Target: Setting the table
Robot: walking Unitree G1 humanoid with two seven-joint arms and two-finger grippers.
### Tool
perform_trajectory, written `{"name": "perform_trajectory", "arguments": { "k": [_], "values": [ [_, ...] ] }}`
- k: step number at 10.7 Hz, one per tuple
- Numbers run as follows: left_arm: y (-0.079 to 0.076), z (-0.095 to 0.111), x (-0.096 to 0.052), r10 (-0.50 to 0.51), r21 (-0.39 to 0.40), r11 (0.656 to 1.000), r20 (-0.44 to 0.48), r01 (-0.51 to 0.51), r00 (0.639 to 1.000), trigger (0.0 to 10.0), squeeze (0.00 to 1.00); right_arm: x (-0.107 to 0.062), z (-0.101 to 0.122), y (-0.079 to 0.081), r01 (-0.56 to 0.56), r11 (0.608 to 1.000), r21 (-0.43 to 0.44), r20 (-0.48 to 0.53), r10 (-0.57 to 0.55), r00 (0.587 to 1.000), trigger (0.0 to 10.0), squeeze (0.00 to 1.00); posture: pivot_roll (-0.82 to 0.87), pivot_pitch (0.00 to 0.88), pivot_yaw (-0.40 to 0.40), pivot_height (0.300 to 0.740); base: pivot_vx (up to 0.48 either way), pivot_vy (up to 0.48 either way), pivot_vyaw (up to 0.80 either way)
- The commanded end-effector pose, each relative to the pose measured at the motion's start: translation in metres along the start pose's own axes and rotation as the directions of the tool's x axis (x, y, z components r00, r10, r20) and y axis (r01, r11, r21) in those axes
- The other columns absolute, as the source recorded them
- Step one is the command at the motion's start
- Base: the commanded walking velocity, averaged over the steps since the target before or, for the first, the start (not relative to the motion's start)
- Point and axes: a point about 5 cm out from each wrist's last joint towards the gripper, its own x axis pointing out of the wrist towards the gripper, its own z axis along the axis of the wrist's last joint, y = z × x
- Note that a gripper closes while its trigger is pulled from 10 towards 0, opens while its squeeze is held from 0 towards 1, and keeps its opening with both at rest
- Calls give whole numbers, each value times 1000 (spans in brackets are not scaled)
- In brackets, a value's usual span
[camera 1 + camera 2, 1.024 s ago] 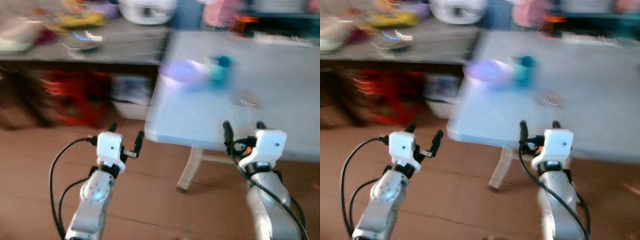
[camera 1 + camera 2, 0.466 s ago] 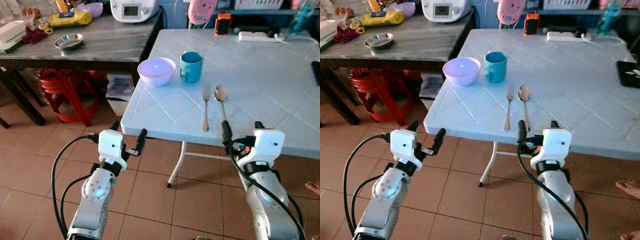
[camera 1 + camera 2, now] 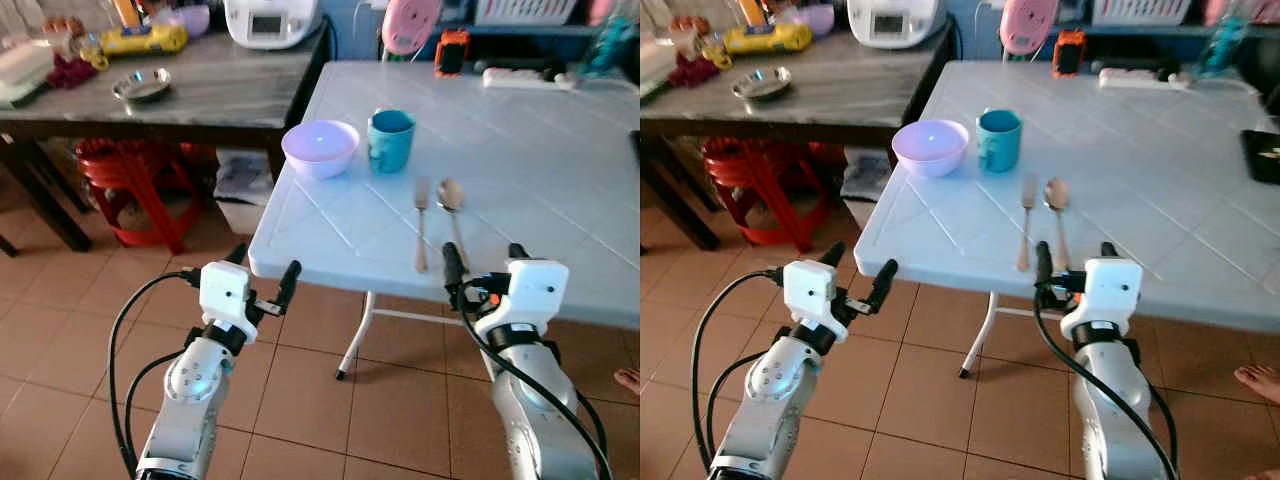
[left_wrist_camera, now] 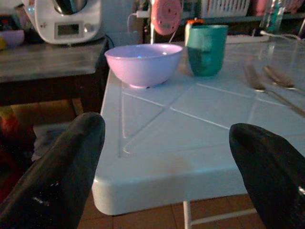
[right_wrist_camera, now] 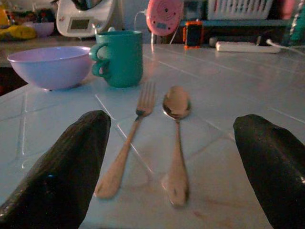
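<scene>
On the white table (image 3: 540, 160) near its left corner stand a lilac bowl (image 3: 320, 148) and a teal mug (image 3: 390, 140). A fork (image 3: 421, 222) and a spoon (image 3: 452, 205) lie side by side closer to the front edge. My left gripper (image 3: 265, 262) is open, held just before the table's front left corner, higher than its top. My right gripper (image 3: 483, 252) is open at the front edge, facing the fork (image 5: 128, 143) and spoon (image 5: 176, 138). Both are empty. In the left wrist view the bowl (image 4: 143, 63) and mug (image 4: 206, 49) sit beyond the corner.
A dark side table (image 3: 200, 100) stands to the left with a steel dish (image 3: 141, 86) and a white appliance (image 3: 272, 20). A red stool (image 3: 130, 180) sits under it. A power strip (image 3: 525, 77) lies at the table's far side. A person's foot (image 3: 628, 378) shows at right.
The picture was blurred a second ago and is sharp now; the camera has shifted a little, so the table sits slightly lower in view. Both grippers stay open and empty.
</scene>
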Motion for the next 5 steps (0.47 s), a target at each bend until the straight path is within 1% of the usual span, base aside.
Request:
{"name": "perform_trajectory", "arguments": {
  "k": [1, 5],
  "values": [
    [1, 0, -2, -8, -2, 1000, 5, 8, 1000, 10000, 0, 0, 4, 4, -15, 1000, 4, 13, 15, 1000, 10000, 0, -173, 127, 86, 740, 345, 0, 0],
    [-1, 0, -2, -22, -11, 1000, 1, 22, 1000, 10000, 0, -2, 3, 4, -15, 1000, 6, 11, 15, 1000, 10000, 0, -175, 127, 88, 740, 338, 0, 0]
  ]
}}
